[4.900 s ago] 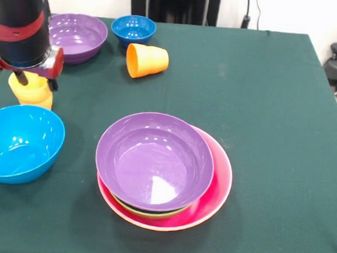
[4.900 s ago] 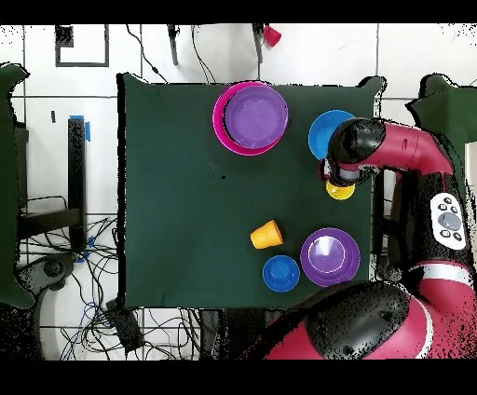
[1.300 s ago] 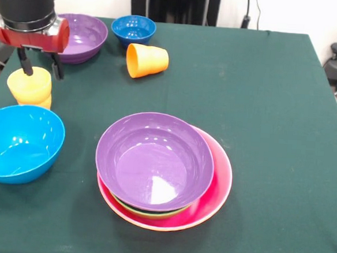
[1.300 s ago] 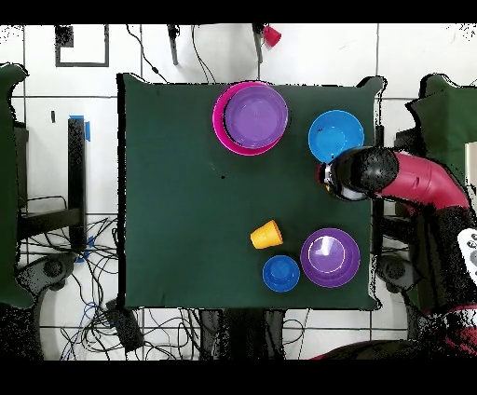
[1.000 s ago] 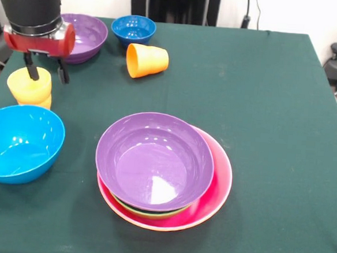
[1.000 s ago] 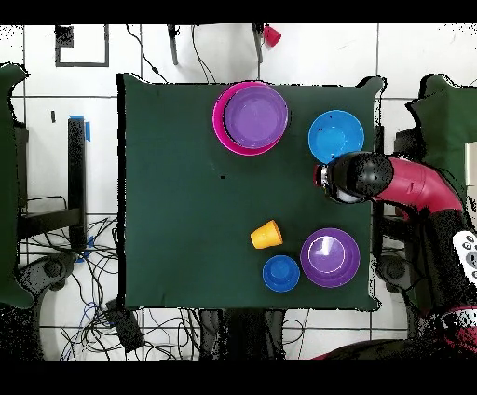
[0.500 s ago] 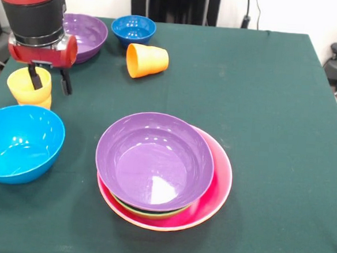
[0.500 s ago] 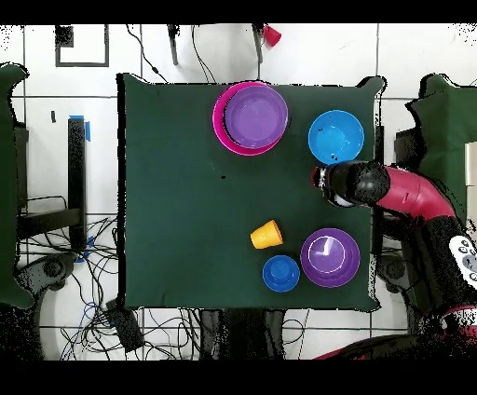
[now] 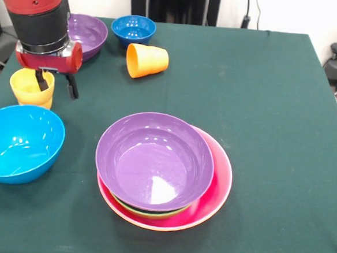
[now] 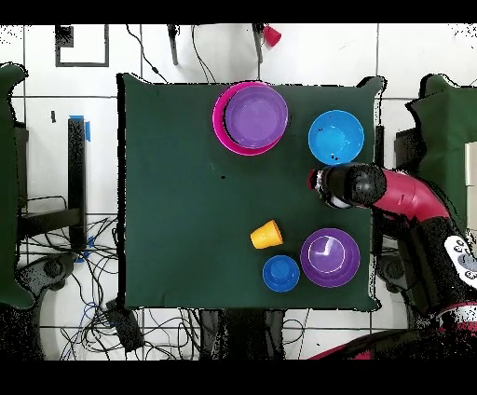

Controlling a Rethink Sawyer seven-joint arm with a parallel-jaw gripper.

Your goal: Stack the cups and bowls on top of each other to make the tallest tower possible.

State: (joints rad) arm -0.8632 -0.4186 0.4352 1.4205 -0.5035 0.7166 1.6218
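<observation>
We see a tabletop (image 9: 262, 110) covered in a matte dark-green cloth, smooth and flat, carrying glossy round plastic ware.

The largest piece is the tower (image 9: 165, 170), near the front middle: a wide, shallow pink bowl (image 9: 219, 185) outermost, a green bowl (image 9: 151, 213) showing only as a thin rim inside it, and a deep purple bowl (image 9: 154, 160) nested on top, its inside shiny and bare. We cannot tell what else lies hidden between them.

At the front left stands a deep light-blue bowl (image 9: 18, 142), upright, with nothing in it. At the far left a second purple bowl (image 9: 87, 33) sits partly behind the arm, and beside it a small dark-blue bowl (image 9: 133, 28), both upright.

An orange cup (image 9: 146, 60), tapered with a stepped base, lies on its side near the dark-blue bowl, its mouth turned toward the left.

A yellow cup (image 9: 29, 88) stands upright just behind the light-blue bowl, seemingly nested in a second yellow one below it.

The gripper (image 9: 56, 83) hangs beside the yellow cup with its dark fingers (image 9: 72, 86) spread apart; one finger dips at the cup's rim, the other stands outside it, and they clasp nothing.
</observation>
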